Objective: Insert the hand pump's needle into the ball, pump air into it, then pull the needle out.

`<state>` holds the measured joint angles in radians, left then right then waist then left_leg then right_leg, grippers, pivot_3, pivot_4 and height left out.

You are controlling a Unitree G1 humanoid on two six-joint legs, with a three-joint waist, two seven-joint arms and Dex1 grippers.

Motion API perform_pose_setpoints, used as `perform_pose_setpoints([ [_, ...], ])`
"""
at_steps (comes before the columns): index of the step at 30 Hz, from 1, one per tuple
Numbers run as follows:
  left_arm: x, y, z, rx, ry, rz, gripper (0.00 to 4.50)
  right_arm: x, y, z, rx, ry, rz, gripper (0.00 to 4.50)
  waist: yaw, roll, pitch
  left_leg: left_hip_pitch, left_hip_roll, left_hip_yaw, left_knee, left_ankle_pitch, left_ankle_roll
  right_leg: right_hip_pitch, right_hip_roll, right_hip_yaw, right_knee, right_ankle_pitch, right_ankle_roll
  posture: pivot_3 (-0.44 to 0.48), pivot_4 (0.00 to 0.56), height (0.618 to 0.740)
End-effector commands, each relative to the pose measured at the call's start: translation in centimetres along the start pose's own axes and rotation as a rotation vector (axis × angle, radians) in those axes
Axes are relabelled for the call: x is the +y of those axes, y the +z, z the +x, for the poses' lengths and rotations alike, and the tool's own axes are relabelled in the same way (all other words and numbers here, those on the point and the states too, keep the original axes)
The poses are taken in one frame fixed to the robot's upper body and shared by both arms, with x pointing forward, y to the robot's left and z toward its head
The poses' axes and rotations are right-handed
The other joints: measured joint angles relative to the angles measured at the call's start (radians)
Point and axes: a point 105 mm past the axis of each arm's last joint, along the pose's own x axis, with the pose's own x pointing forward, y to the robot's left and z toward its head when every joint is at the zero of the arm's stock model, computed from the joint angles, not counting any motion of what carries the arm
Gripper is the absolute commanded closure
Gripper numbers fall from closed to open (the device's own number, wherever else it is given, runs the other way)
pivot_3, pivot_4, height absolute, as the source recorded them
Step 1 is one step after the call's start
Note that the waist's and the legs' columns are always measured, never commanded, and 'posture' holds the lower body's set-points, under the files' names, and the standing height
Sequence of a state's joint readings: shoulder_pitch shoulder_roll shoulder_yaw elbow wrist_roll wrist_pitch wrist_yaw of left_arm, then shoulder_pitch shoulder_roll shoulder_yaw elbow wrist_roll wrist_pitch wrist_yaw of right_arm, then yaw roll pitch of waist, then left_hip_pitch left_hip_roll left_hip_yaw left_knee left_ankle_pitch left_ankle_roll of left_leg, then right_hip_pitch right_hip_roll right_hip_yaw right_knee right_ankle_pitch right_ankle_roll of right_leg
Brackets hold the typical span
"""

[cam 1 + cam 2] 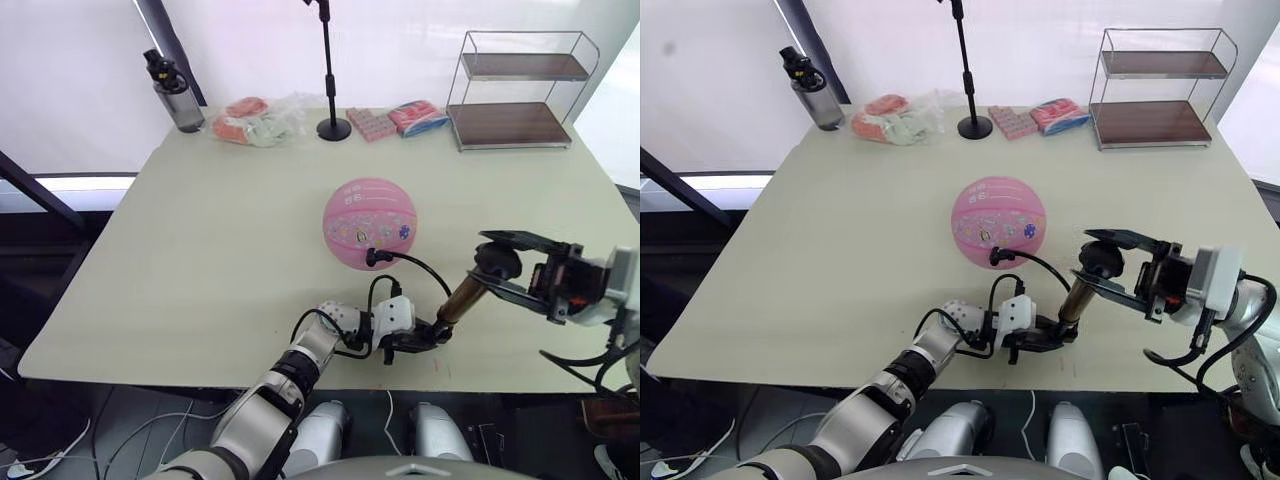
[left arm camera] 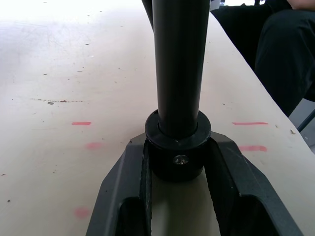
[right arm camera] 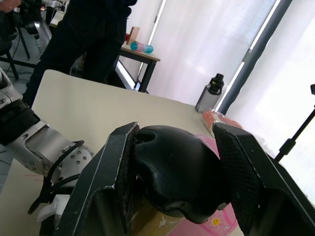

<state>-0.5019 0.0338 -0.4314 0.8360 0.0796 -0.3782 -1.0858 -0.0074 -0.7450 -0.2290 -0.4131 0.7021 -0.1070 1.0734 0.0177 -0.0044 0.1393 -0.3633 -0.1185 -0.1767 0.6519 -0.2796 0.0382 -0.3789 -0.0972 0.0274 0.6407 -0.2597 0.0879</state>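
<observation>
The pink ball (image 1: 369,223) sits mid-worktop (image 1: 200,250) with the needle (image 1: 378,257) in its valve. The left tool (image 1: 412,339) squeezes the hand pump (image 1: 462,297) at its bottom cap; the right tool (image 1: 500,264) squeezes its black handle.

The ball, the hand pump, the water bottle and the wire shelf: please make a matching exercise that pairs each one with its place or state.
Things:
1. ball
2. hand pump
3. water bottle
4. wire shelf

Places or states:
A. far right corner of the table
B. held at its two ends by the left pincer and the right pincer
C. far left corner of the table
D. middle of the table, hose fitting plugged in

Pairs: 1-D, 2-B, 3-C, 4-A
</observation>
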Motion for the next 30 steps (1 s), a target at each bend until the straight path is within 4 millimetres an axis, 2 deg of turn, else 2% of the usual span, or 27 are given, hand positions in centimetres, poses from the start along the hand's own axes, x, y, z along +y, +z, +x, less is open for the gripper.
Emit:
perform_pose_setpoints([
  [1,-2.0,-3.3,-0.3,0.104,-0.050,-0.100,3.41,-2.8,5.0,-0.2,-0.077,-0.080,-0.190,2.40,-0.001,0.000,0.002,-0.001,0.000,0.000,0.000,0.000,0.000,-0.001,-0.001,0.000,0.000,0.000,0.000,0.000,0.150,0.736],
  [6,-2.1,-3.3,-0.3,0.104,-0.052,-0.099,3.41,-3.8,6.6,0.1,-0.096,-0.083,-0.212,2.40,-0.001,-0.001,0.003,-0.003,0.000,0.000,0.000,0.000,0.000,-0.003,-0.001,0.000,0.000,0.000,0.000,0.000,0.150,0.736],
  [23,-2.2,-3.4,-0.4,0.102,-0.053,-0.104,3.41,-4.7,9.4,0.3,-0.129,-0.099,-0.236,2.40,-0.001,-0.002,0.004,-0.007,0.000,0.000,0.000,0.001,-0.002,-0.007,-0.001,0.000,0.000,0.000,0.000,0.000,0.150,0.736],
  [28,-2.2,-3.4,-0.4,0.103,-0.052,-0.105,3.41,-4.5,9.3,0.1,-0.124,-0.088,-0.202,2.40,-0.001,-0.002,0.004,-0.010,0.000,0.001,0.001,0.003,-0.004,-0.010,-0.001,0.000,0.001,0.000,0.000,0.000,0.150,0.736],
  [30,-2.2,-3.4,-0.4,0.103,-0.051,-0.106,3.41,-4.1,8.8,0.1,-0.114,-0.076,-0.171,2.40,-0.001,-0.002,0.004,-0.017,-0.001,0.001,0.004,0.003,-0.005,-0.016,-0.002,0.000,0.002,0.001,-0.001,0.000,0.150,0.736],
])
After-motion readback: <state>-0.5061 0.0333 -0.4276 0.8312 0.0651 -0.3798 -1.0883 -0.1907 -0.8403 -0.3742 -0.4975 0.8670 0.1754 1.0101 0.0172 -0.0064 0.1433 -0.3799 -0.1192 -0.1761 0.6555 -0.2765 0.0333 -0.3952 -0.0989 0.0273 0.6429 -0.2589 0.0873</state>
